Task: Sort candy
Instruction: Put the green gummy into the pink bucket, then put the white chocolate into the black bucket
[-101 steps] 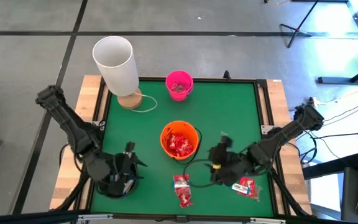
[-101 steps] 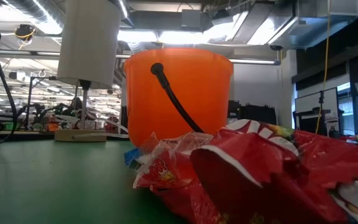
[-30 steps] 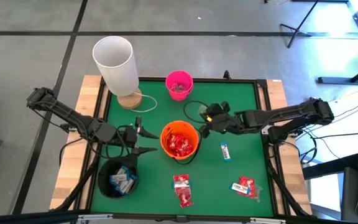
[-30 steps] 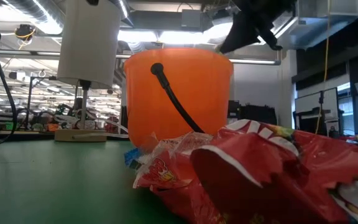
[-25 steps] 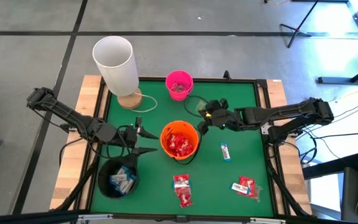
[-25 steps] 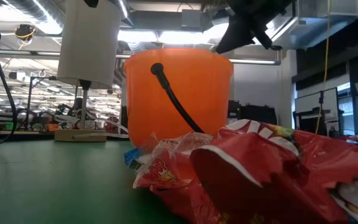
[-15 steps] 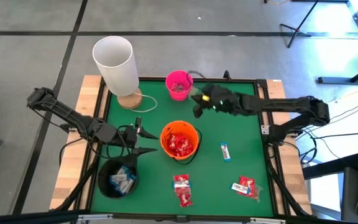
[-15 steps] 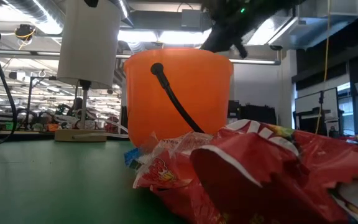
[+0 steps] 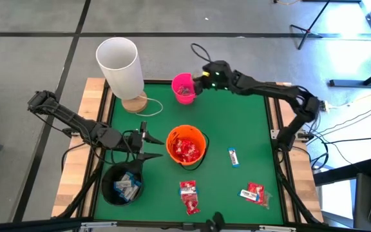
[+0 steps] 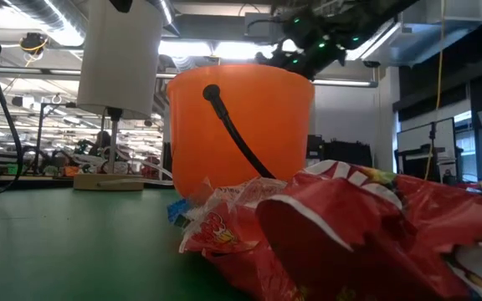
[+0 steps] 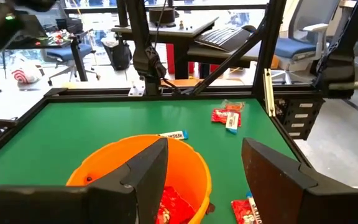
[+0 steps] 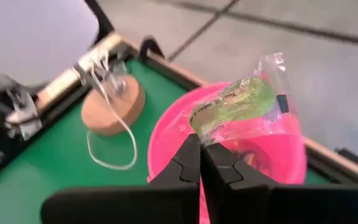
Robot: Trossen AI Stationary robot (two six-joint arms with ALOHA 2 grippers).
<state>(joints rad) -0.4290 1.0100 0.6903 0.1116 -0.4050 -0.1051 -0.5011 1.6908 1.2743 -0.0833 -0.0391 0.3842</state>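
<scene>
Right fingers (image 12: 201, 163) carried green candy (image 12: 241, 102) over pink bucket (image 9: 184, 88).

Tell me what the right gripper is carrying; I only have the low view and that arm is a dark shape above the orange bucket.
Observer: The right gripper is shut on a clear wrapper with green candy inside.
Operator: Where is it relative to the buckets?
Observer: In the high view it hovers at the rim of the pink bucket, at the table's far edge, past the orange bucket.
Operator: And the left arm?
Observer: The left gripper is open, between the orange bucket and the black bucket.
Operator: Anything left loose on the mat?
Observer: A white-and-blue bar lies right of the orange bucket, and red packets lie near the front edge.
</scene>
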